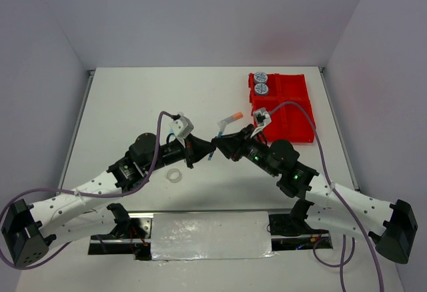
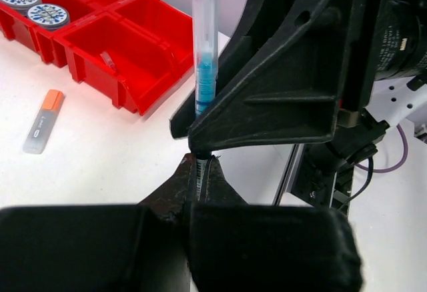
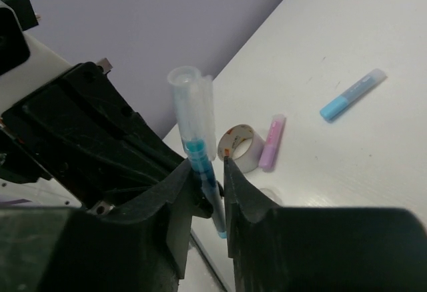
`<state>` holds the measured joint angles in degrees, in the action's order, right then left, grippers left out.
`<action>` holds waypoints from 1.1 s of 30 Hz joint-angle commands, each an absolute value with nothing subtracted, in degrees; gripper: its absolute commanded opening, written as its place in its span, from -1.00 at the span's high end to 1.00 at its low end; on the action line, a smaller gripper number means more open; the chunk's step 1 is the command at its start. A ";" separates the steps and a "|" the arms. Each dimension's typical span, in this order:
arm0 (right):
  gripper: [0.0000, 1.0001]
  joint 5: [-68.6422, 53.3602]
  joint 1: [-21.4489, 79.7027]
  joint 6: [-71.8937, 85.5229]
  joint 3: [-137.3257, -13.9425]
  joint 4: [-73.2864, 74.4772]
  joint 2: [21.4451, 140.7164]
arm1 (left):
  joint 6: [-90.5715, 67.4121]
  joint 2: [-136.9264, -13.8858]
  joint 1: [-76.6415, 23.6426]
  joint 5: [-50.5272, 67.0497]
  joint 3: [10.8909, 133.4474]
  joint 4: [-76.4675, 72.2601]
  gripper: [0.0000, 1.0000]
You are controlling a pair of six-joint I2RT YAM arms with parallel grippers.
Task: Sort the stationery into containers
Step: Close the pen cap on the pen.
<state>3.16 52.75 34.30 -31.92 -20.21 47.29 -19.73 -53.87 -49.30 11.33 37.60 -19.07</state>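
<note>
**Two tape rolls are in, the rest is not**

The white tabletop (image 1: 133,99) has lots left on it. My red tray (image 1: 297,122) sits at the far right. Two blue-patterned tape rolls (image 1: 261,89) lie in its far left box. The blue pen (image 2: 205,72) stands up in the air over the tabletop, not in the tray. My left jaws are clamped on its lower end. My right jaws sit on both sides of it, but I cannot tell if they pinch it. A clear tape ring (image 3: 241,147), a pink stick (image 3: 272,143), a blue stick (image 3: 351,94) and an orange-capped stick (image 2: 43,121) lie on the tabletop.
</note>
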 commanded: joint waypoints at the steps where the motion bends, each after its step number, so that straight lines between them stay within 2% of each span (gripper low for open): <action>1: 0.44 4.04 53.35 32.87 -34.37 -24.17 47.99 | -19.95 -53.79 -49.75 14.06 39.81 -24.08 1.00; 3: 0.62 4.22 53.35 32.61 -34.45 -24.61 48.08 | -19.86 -54.05 -49.83 14.41 39.73 -23.99 1.00; 4: 0.82 4.31 53.35 32.61 -34.54 -24.61 48.25 | -19.78 -54.14 -49.83 14.41 39.81 -23.73 1.00; 6: 0.92 4.04 53.26 32.61 -34.80 -24.52 48.34 | -19.51 -54.40 -49.83 15.47 39.90 -23.64 0.73; 7: 0.94 3.96 53.26 32.61 -34.89 -24.52 48.34 | -19.25 -54.49 -49.83 15.99 40.08 -23.47 0.43; 10: 0.97 3.43 53.35 32.70 -35.07 -24.17 48.25 | -18.64 -55.37 -49.92 17.22 40.69 -23.20 0.13; 13: 0.97 2.72 53.88 32.35 -35.16 -24.35 47.99 | -18.28 -57.12 -49.92 18.19 41.48 -22.85 0.07; 15: 0.97 3.07 54.49 31.73 -35.59 -23.73 47.81 | -18.19 -58.53 -49.83 18.80 42.36 -22.32 0.14; 16: 0.97 3.25 54.58 31.55 -35.68 -23.56 47.73 | -18.28 -58.88 -49.92 18.90 42.45 -22.24 0.45; 19: 0.96 3.69 54.76 31.20 -35.77 -22.94 47.55 | -18.46 -59.50 -49.92 19.07 42.63 -22.32 0.92; 23: 0.94 3.34 54.84 31.20 -35.95 -22.85 47.20 | -18.11 -58.80 -50.01 18.81 42.45 -22.32 1.00; 25: 0.71 2.38 54.84 30.59 -36.30 -22.50 46.94 | -18.02 -58.19 -50.01 18.81 42.19 -22.76 1.00; 26: 0.48 2.03 54.84 29.45 -36.39 -22.24 46.76 | -18.10 -57.14 -50.01 18.63 41.67 -22.94 1.00; 27: 0.00 1.59 54.84 28.92 -36.56 -21.98 46.32 | -18.11 -56.52 -50.01 18.20 41.40 -23.11 1.00; 30: -0.49 0.26 54.84 26.46 -36.47 -21.10 45.53 | -17.84 -54.06 -50.01 16.88 40.43 -23.47 1.00; 33: -0.57 0.26 54.84 25.05 -36.83 -19.78 44.83 | -17.67 -52.82 -50.01 17.22 40.17 -23.29 1.00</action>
<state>2.04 54.15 27.90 -34.30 -19.70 46.13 -19.38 -54.74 -49.91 15.84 40.12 -19.27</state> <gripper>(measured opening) 0.779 0.191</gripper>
